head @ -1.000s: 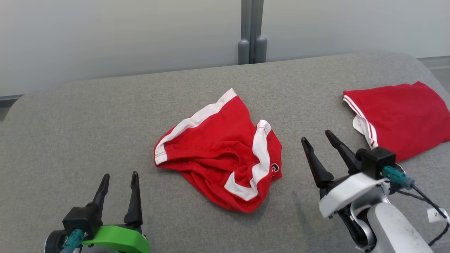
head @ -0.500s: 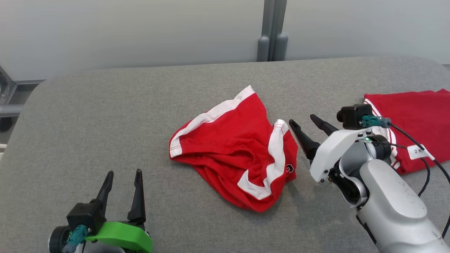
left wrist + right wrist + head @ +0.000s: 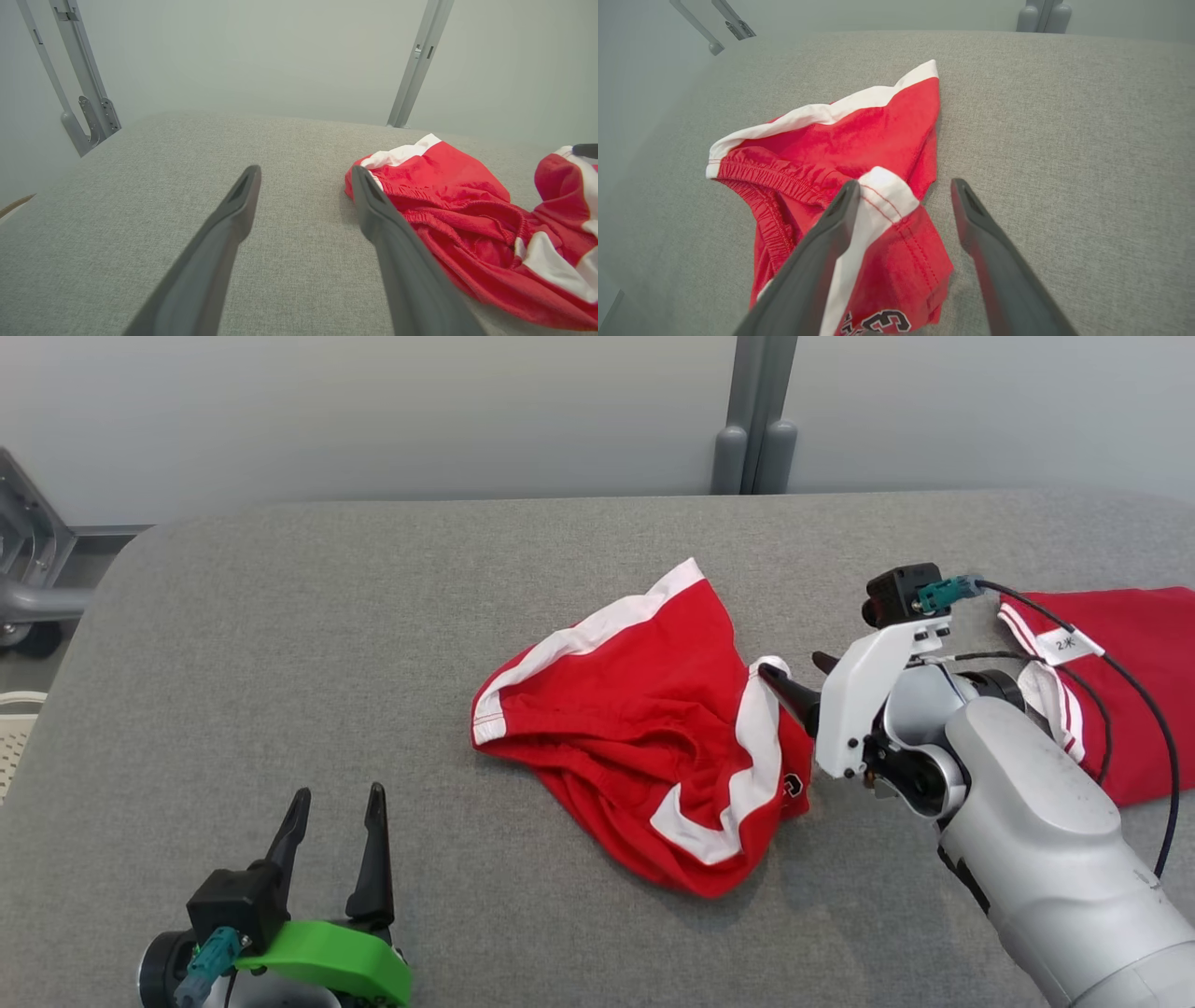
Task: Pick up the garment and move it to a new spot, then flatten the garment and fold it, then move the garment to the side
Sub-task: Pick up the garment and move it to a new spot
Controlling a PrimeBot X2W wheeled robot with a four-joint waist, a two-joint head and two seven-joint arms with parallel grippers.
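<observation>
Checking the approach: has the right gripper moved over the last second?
Yes. The right gripper has closed in leftward on the crumpled red shorts, its open fingers now at their white-trimmed edge.

Item 1, as I see it from the head view: padded table (image 3: 373, 616), covered in grey woven fabric, with rounded far corners. It carries everything listed below.

Item 2: crumpled red garment (image 3: 644, 719), lying directly on the cover around the middle, somewhat nearer the right edge than the left. It has white bands along its hems, a gathered elastic waist on its left side and black print at its near right corner. It is bunched over itself, with one white-trimmed flap raised on its right side.

Item 3: second red garment (image 3: 1148, 625), lying flat at the right edge, apart from item 2. Its striped white hem faces the middle, and its far side is cut off by my view
</observation>
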